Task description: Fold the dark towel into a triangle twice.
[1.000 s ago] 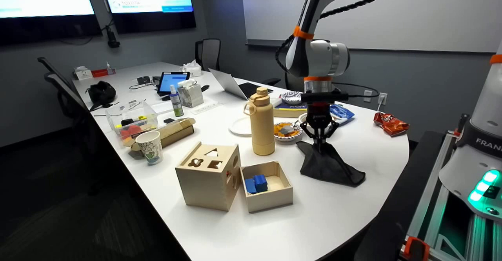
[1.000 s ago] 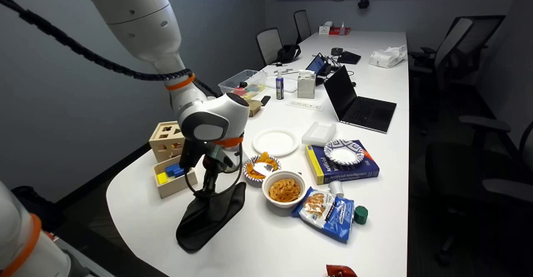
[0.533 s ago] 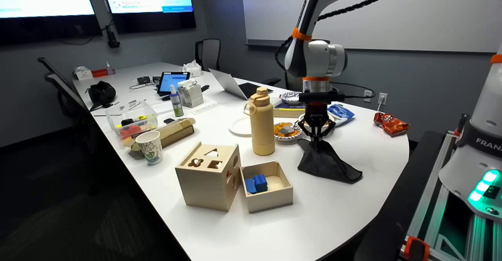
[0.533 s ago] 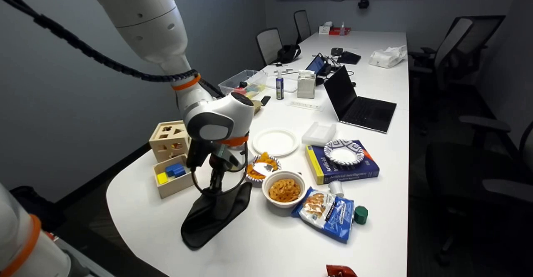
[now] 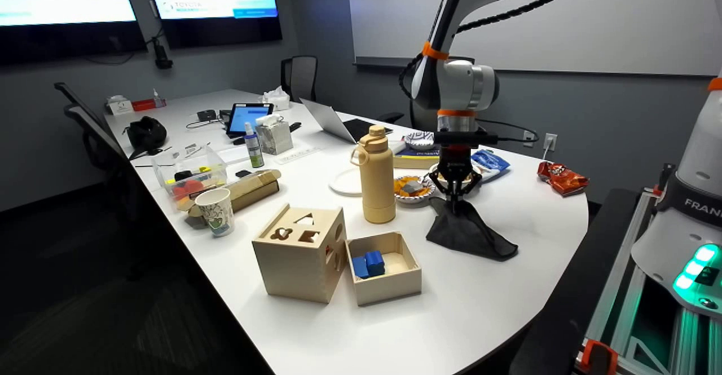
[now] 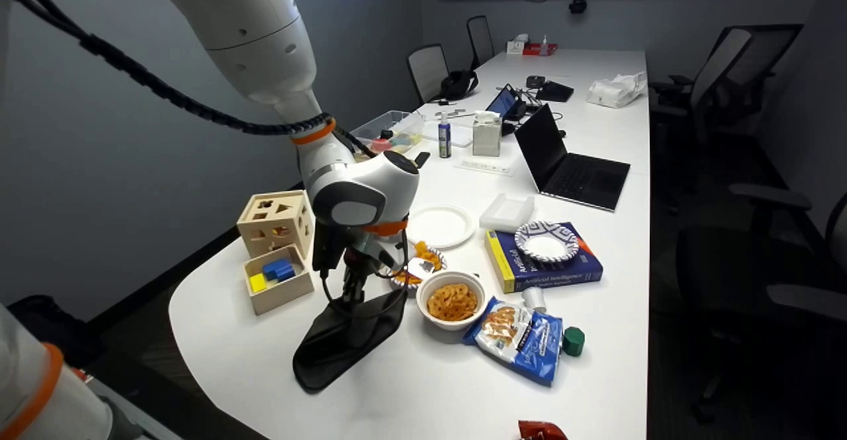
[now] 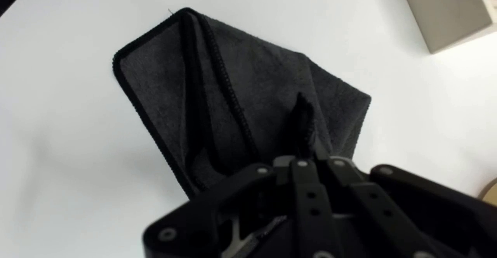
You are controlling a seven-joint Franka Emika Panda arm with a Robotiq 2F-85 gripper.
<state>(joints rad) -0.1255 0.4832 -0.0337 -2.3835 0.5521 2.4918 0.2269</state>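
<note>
Wrist view: pincer [image 7: 316, 158] clamped on a pinch of the dark towel [image 7: 256, 83], fabric bunched between its two sides. Rest of it fans out below — loose overlapping folds, stitched dark edges, one rounded corner toward the upper left. In an exterior view the towel tents up to the pincer, lower part spread over the white table [image 5: 350, 335]. Open wooden box [image 5: 389, 289], blue blocks [image 5: 373, 263] inside, sits near the towel and just beside the shape-sorter cube [image 5: 296, 268]; tan bottle [image 5: 377, 177] upright close by. In an exterior view, white bowl [image 6: 450, 325] of snacks [image 6: 452, 302] just beside the towel — blue snack bag [image 6: 519, 341] next to the bowl, green block [image 6: 574, 341] past the bag.
</note>
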